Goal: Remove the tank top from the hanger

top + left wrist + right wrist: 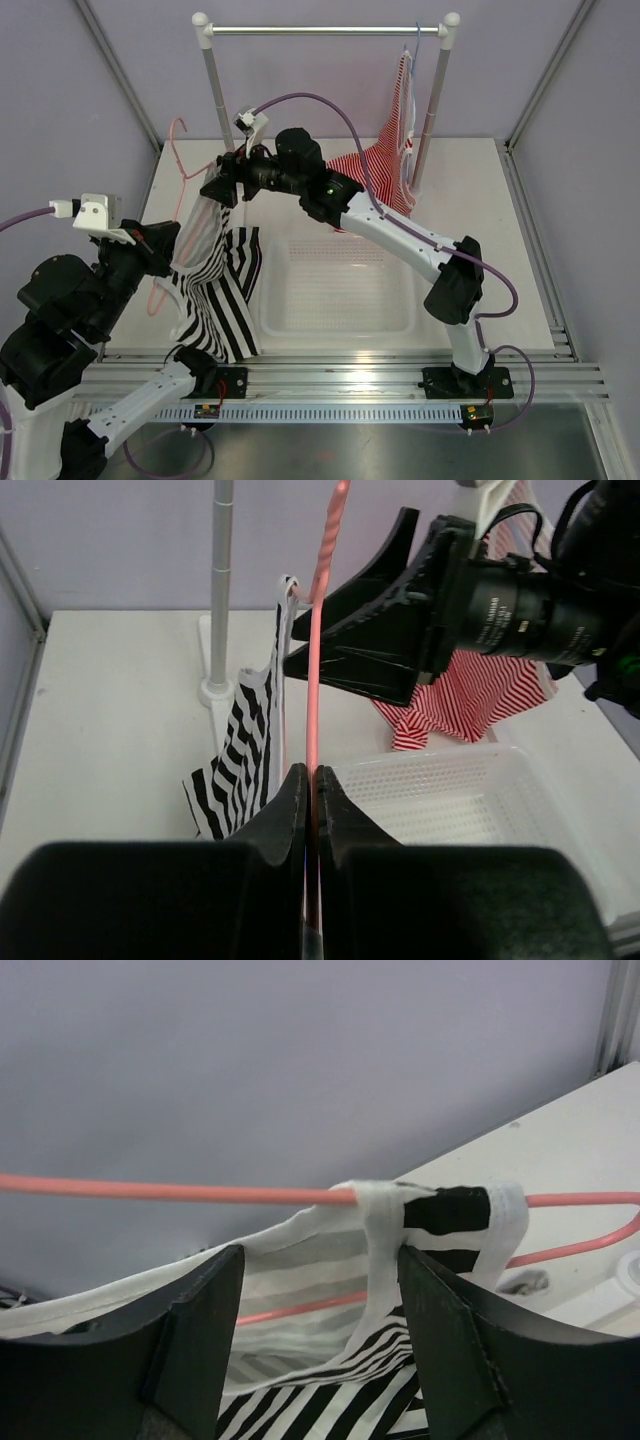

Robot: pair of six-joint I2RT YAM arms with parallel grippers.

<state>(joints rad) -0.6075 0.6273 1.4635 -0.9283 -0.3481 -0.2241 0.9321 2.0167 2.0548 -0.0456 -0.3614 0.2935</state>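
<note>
The left gripper is clamped shut on the thin pink wire hanger. The right gripper is spread wide, its jaws either side of a strap of the black-and-white striped tank top. The strap is looped over the hanger wire, and the top hangs just beside the white plastic basket.

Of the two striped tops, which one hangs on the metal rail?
The red-and-white thin-striped top, at the rail's right end. The black-and-white tank top sits on the pink wire hanger, off the rail.
</note>
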